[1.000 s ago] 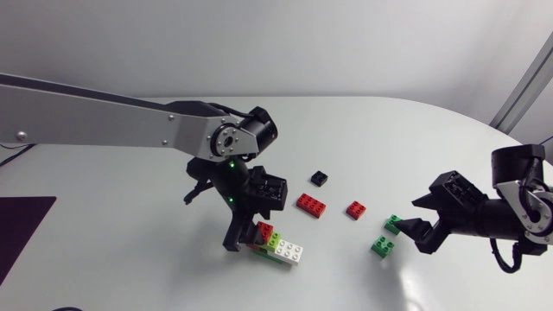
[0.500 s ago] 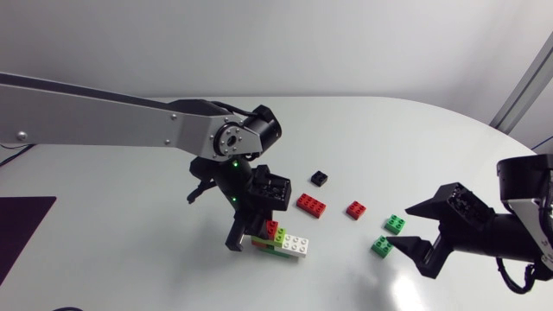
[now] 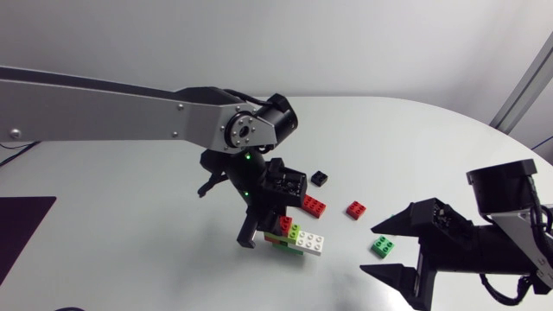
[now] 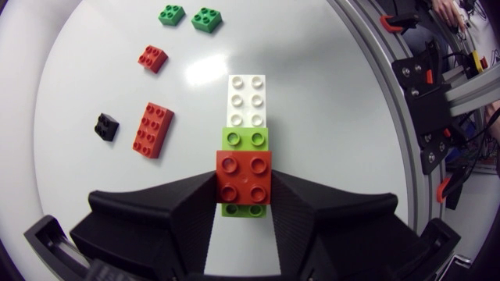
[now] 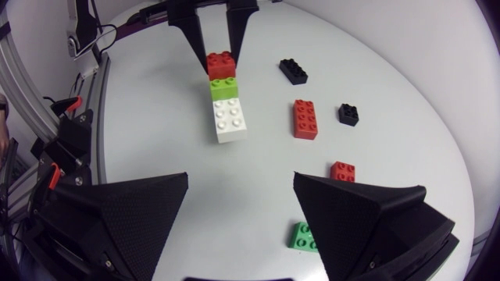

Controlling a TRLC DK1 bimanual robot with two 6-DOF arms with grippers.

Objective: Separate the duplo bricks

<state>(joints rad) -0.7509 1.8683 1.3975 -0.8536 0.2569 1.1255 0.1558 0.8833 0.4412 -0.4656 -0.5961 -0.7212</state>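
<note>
a white table carries everything here. the left arm comes in from the left edge. its left gripper is clamped on the near end of a brick stack. both black fingers press the sides of the red brick that sits on top at that end. a dark green brick shows under the red one, right between the fingers. ahead of the fingertips the stack runs straight out: a lime brick touches the red one, then a white brick forms the far end, clear of the gripper.

off to one side of the stack, beside the left gripper, lie a long red brick and a black brick, near each other but apart. farther ahead sit a small red brick, a green brick and a second green brick, all well apart from the stack. the right wrist view also shows another black brick close beside the left gripper's fingers.

the right arm comes in from the right edge. its right gripper has its fingers spread wide with nothing between them held. one of the green bricks lies low in the gap, close to one finger's inner edge, and the small red brick is just ahead of that finger. the stack and the left gripper are well ahead of it, across the table.
</note>
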